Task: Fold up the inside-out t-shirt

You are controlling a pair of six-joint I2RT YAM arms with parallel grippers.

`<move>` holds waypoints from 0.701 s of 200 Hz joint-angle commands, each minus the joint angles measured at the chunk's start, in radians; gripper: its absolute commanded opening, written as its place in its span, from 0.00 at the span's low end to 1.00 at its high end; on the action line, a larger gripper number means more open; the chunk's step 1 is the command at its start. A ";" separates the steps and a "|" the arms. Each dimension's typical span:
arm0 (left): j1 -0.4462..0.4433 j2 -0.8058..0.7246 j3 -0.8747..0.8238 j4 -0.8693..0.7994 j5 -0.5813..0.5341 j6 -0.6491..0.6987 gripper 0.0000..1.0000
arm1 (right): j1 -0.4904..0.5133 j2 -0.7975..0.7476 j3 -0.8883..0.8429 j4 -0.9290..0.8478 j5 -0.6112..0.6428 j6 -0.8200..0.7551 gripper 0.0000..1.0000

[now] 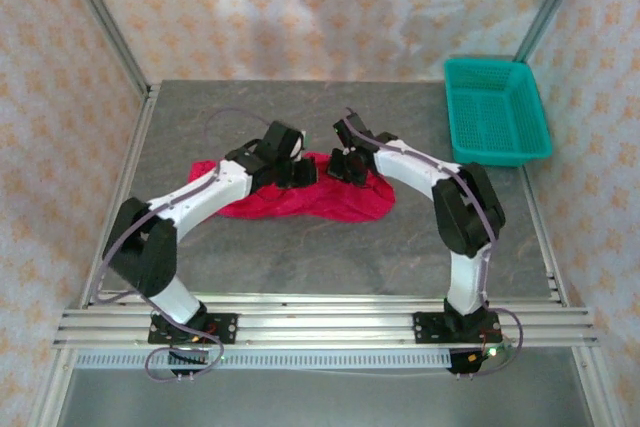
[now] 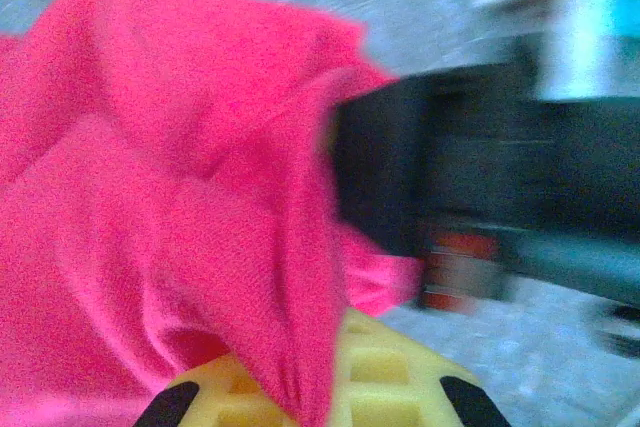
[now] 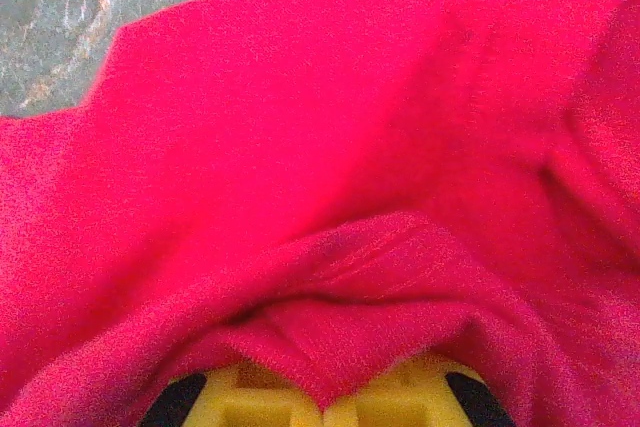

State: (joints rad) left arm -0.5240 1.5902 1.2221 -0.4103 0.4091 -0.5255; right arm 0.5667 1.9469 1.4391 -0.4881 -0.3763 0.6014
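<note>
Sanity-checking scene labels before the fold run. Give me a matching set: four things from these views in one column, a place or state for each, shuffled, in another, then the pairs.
Things
1. bright red soft fabric t-shirt
2. teal plastic mesh basket
3. left arm's yellow fingers
4. grey stone-pattern tabletop

Places or states
A. far right corner of the table
B. underneath the shirt and the basket
C. shut on red fabric
D. bunched mid-table, between the two wrists

Pairs: 1-D, 2-A, 3-C, 4-B
</note>
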 commanded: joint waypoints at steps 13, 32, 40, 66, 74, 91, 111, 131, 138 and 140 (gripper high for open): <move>0.067 -0.113 0.004 -0.003 0.171 -0.058 0.00 | -0.037 0.036 0.024 -0.098 0.102 -0.055 0.00; 0.113 -0.107 -0.073 0.069 0.209 -0.097 0.00 | -0.037 -0.033 -0.015 -0.080 0.052 -0.045 0.00; 0.127 -0.085 -0.106 0.111 0.232 -0.112 0.00 | -0.037 -0.073 -0.033 -0.073 0.040 -0.039 0.00; 0.176 0.026 -0.168 0.229 0.337 -0.158 0.00 | -0.037 -0.202 -0.097 -0.081 0.055 -0.033 0.14; 0.182 0.048 -0.181 0.265 0.357 -0.172 0.00 | -0.037 -0.239 -0.117 -0.080 0.055 -0.027 0.23; 0.182 0.063 -0.186 0.276 0.346 -0.168 0.00 | -0.031 -0.301 -0.168 -0.032 0.015 0.009 0.34; 0.182 0.066 -0.182 0.267 0.339 -0.165 0.00 | -0.001 -0.331 -0.213 0.038 -0.015 0.056 0.38; 0.183 0.062 -0.177 0.254 0.339 -0.160 0.00 | 0.035 -0.305 -0.227 0.103 -0.031 0.089 0.40; 0.182 0.061 -0.178 0.252 0.338 -0.159 0.00 | 0.042 -0.284 -0.227 0.125 -0.036 0.100 0.39; 0.182 0.062 -0.179 0.252 0.339 -0.159 0.00 | 0.043 -0.278 -0.226 0.131 -0.037 0.103 0.39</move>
State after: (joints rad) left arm -0.3424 1.6669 1.0370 -0.1905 0.7212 -0.6815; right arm 0.5762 1.6279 1.2346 -0.4511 -0.3943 0.6479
